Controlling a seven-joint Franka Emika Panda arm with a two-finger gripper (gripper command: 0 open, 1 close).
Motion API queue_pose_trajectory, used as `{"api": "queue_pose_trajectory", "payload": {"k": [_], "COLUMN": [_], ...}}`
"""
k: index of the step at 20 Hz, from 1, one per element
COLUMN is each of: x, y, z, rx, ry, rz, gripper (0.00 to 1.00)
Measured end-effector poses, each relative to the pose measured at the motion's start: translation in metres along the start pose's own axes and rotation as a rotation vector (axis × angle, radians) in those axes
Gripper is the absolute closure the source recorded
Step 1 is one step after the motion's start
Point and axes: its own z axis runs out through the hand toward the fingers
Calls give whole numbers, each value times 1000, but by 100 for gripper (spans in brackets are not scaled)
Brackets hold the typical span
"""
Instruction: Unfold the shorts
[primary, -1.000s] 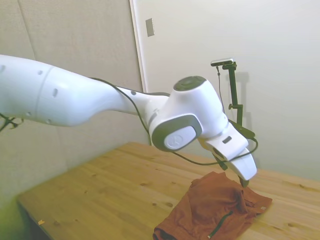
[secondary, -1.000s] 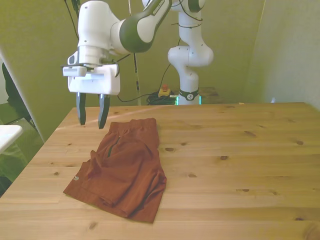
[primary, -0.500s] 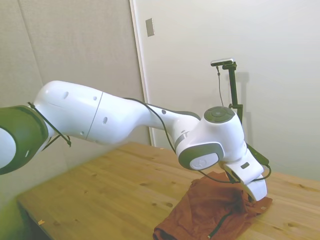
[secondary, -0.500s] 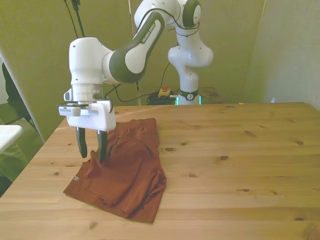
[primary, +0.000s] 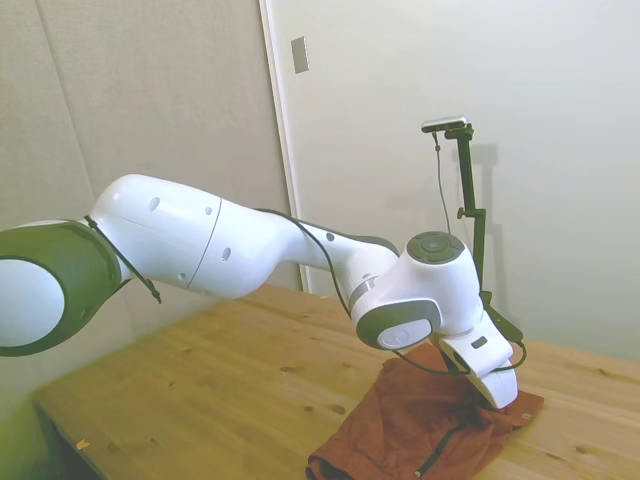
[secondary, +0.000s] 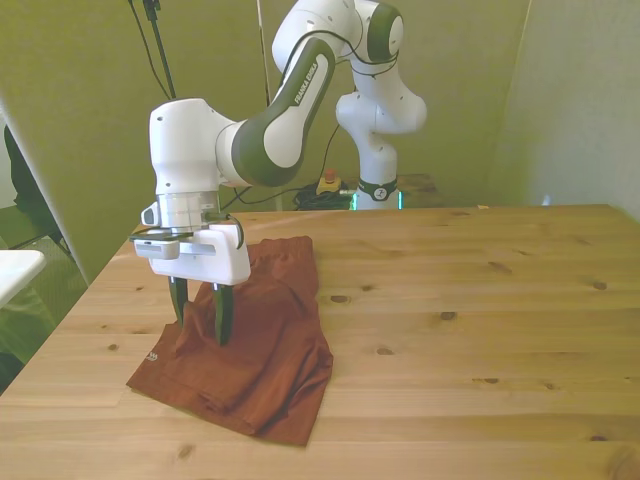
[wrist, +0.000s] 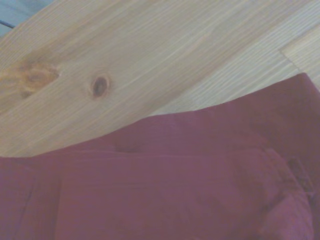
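Observation:
The shorts (secondary: 268, 345) are rust-orange fabric, lying folded and rumpled on the wooden table (secondary: 480, 300), with a small pale tag (secondary: 153, 357) at the hem on the front view's left. My gripper (secondary: 201, 328) points down at a tilt over the shorts' side on the front view's left. It is open, and both fingertips sit low at the fabric with a ridge of cloth between them. In the side view the shorts (primary: 420, 430) lie under the white hand, a dark cord line running along them. The wrist view shows the shorts (wrist: 175, 190) edge against bare wood.
The table (primary: 230, 370) stretches wide to the front view's right of the shorts. Its edge on the front view's left runs close beside the gripper. The robot's base (secondary: 378, 190) stands behind the far edge.
The gripper has dropped from above the table beside the shorts' waist and come nearer the camera, down onto the fabric. It has stayed open. The shorts lie as before.

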Motion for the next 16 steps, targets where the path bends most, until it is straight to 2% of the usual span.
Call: {"api": "queue_pose_trajectory", "payload": {"k": [16], "x": [-1], "y": [-2], "z": [4], "rx": [0], "ry": [-3], "rz": [-3], "gripper": [100]}}
